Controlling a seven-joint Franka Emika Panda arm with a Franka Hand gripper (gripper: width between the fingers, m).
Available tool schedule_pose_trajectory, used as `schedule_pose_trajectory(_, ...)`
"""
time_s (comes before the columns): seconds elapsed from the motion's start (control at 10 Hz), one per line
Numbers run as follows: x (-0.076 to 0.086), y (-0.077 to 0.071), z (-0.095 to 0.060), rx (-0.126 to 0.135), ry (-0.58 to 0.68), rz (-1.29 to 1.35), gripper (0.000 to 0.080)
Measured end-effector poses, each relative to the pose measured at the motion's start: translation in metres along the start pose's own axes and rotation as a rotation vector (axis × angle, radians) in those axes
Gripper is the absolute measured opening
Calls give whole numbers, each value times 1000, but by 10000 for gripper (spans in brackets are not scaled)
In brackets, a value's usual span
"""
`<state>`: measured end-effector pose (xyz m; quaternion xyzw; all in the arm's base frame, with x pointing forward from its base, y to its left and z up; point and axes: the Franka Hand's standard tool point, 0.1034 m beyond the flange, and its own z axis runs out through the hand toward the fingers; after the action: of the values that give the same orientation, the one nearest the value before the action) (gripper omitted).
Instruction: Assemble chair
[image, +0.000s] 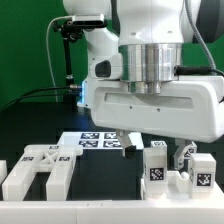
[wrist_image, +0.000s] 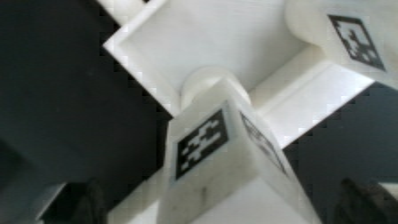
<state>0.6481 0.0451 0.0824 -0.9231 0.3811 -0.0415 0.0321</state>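
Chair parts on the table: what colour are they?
White chair parts with black-and-white square tags, clearest in the exterior view.

Low frontal camera, close wrist camera

The exterior view sits low by the near edge of the black table (image: 110, 165). It faces the arm (image: 150, 60) head-on and close, with the marker board (image: 95, 140) at mid-table beyond. The wrist view looks from very near, blurred, onto a tagged white chair part (wrist_image: 222, 150). Both views share the chair parts (image: 178, 168) by the table's near edge.
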Motion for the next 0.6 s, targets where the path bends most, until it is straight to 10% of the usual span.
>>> schedule_pose_trajectory(0.3,0,0,0,0,0,74,649)
schedule_pose_trajectory(0.5,0,0,0,0,0,74,393)
schedule_pose_trajectory(0.6,0,0,0,0,0,74,394)
